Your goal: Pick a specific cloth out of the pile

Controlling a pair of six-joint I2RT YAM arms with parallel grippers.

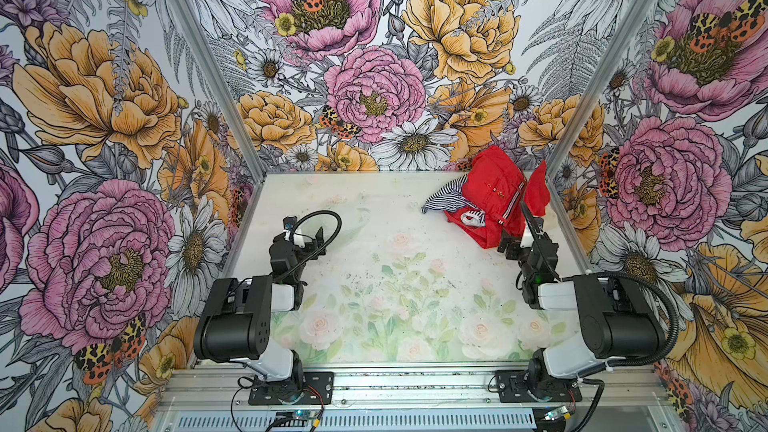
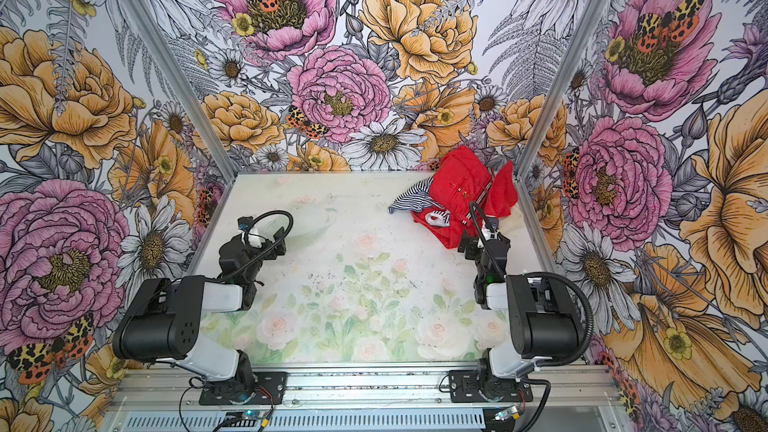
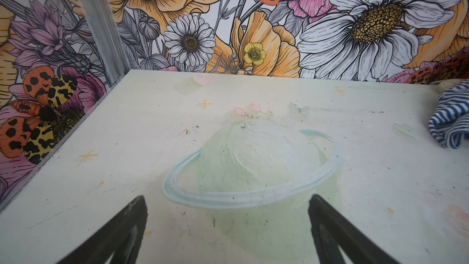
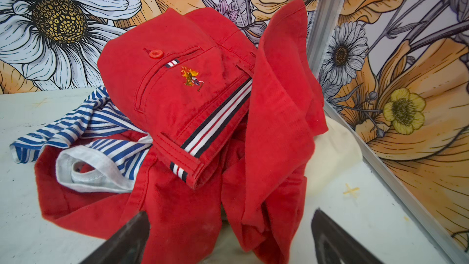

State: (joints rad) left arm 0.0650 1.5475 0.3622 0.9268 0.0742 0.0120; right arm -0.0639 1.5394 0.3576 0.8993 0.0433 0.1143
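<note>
The pile (image 1: 494, 197) (image 2: 461, 197) lies at the table's back right corner. It is mostly a bright red garment (image 4: 177, 102) with striped trim, and a navy-and-white striped piece (image 1: 444, 199) (image 4: 76, 125) (image 3: 449, 123) spills out on its left. The cloth (image 4: 332, 146), plain cream, peeks out from under the red garment on the side toward the right wall. My right gripper (image 1: 517, 243) (image 2: 482, 243) (image 4: 230, 212) is open at the pile's near edge, and the red hem lies between its fingers unclamped. My left gripper (image 1: 305, 232) (image 2: 264, 238) (image 3: 227, 197) is open and empty over bare table.
Floral walls enclose the table (image 1: 374, 284) on three sides. An aluminium corner post (image 1: 557, 151) and the right wall stand right behind the pile. Both arm bases sit on the front rail (image 1: 415, 384).
</note>
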